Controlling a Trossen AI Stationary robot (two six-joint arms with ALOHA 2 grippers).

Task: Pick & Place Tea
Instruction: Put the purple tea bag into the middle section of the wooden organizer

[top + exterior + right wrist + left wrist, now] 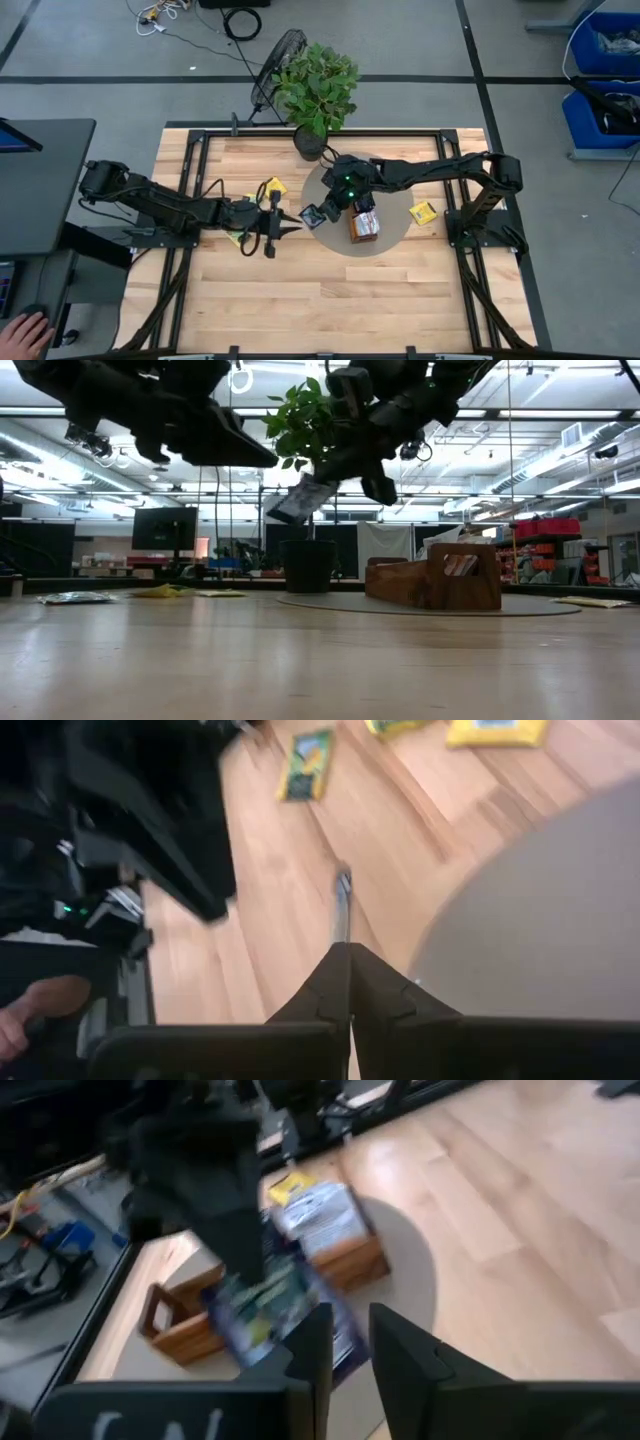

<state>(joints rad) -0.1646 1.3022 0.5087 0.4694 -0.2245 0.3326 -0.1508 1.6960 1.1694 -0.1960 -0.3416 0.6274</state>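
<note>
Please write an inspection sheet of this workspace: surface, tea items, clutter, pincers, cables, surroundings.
Surface: wooden table with a round grey mat.
Job's things: dark tea sachet held in the air; wooden tray on the mat; yellow sachets lying on the table.
Clutter: potted plant at the table's far edge.
Pincers: right pincer shut on the dark sachet beside the tray; left pincer slightly apart, empty, close by.
Cables: loose cables on the floor beyond the table.
Surroundings: blue bins, a person's hand at the corner.
</note>
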